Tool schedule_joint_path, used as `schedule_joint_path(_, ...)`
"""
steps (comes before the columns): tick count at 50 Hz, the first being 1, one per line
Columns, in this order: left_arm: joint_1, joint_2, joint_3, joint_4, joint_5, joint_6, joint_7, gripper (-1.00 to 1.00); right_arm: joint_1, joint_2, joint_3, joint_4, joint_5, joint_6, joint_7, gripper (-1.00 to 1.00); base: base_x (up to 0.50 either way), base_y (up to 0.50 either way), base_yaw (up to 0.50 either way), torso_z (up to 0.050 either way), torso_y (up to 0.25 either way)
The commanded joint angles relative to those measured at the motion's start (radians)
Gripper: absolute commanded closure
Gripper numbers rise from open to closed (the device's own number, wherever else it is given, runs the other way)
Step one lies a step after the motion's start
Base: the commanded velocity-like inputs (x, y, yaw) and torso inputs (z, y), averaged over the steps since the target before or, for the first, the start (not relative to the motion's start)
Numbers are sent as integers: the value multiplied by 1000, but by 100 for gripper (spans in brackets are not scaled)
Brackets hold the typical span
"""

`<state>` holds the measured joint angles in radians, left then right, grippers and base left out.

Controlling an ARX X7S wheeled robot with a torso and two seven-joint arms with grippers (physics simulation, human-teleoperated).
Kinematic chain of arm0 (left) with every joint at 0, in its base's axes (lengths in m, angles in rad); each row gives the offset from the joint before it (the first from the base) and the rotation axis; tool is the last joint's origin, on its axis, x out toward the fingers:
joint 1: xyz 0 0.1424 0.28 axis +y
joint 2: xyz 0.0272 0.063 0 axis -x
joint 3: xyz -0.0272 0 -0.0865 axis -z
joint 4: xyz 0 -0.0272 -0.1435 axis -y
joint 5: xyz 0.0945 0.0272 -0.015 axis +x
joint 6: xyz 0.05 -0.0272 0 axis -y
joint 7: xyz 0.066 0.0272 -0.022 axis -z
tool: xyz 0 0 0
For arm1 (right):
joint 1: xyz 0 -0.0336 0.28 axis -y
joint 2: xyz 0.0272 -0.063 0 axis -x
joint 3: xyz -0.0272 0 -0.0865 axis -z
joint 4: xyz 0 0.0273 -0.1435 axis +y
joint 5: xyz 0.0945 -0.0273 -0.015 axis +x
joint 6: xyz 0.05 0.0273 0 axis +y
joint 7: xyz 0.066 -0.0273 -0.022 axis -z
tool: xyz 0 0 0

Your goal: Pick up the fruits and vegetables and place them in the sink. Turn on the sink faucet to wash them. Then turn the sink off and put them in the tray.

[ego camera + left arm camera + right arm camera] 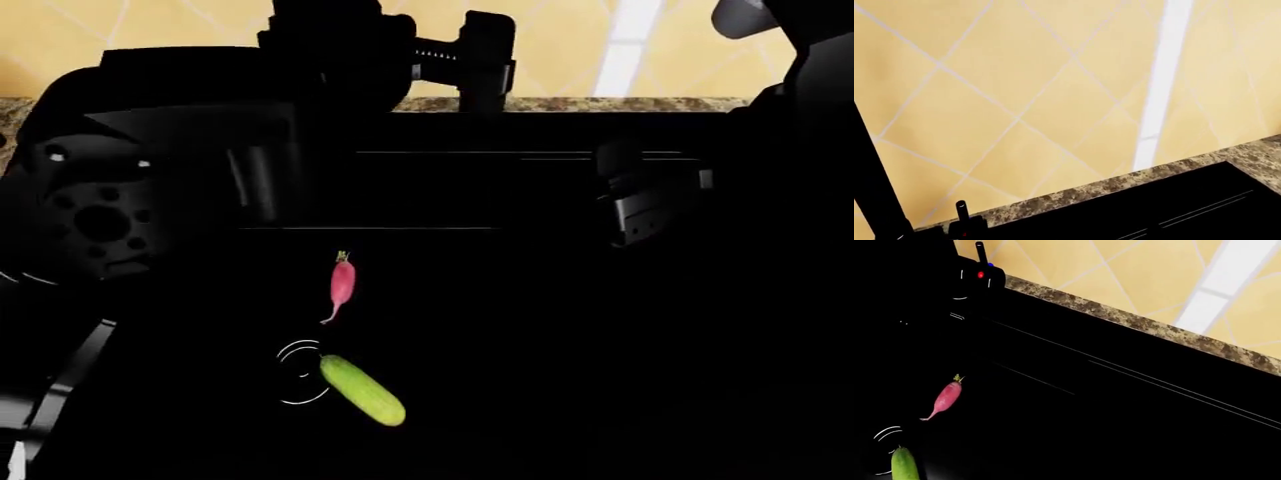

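Radish (342, 283) and cucumber (362, 390) lie apart on the black sink (1074, 410) floor by the drain, ready for washing, so the left gripper (454, 60) hangs near the faucet lever (980, 274); jaw states of both grippers cannot be told.

A wall of warm yellow tiles (1021, 100), laid on the diagonal with pale grout lines, rises behind a speckled brown-and-beige granite surface (1147, 326). A bright white vertical band (1157, 90) crosses the tiles and ends at the granite's back edge. In the head view, only a narrow strip of the granite (627, 103) shows beneath the same tiled wall (561, 45), where the white band (625, 45) appears again. The right wrist view shows the band (1217, 290) slanting toward the stone strip.
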<state>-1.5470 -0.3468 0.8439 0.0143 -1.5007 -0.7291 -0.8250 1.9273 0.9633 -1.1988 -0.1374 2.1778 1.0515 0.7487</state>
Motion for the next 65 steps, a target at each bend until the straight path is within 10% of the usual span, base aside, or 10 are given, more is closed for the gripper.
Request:
schedule_joint_path(1, -2, -20, -47, -154, 274, 51, 43, -100, -10, 5, 5, -2, -15, -2, -15, -100, 0, 0, 0, 0, -11)
schedule_joint_path(65, 59, 244, 84, -701, 497, 294, 291, -100, -31, 67, 38, -33, -32, -1, -46, -100, 0, 0, 0, 0, 0)
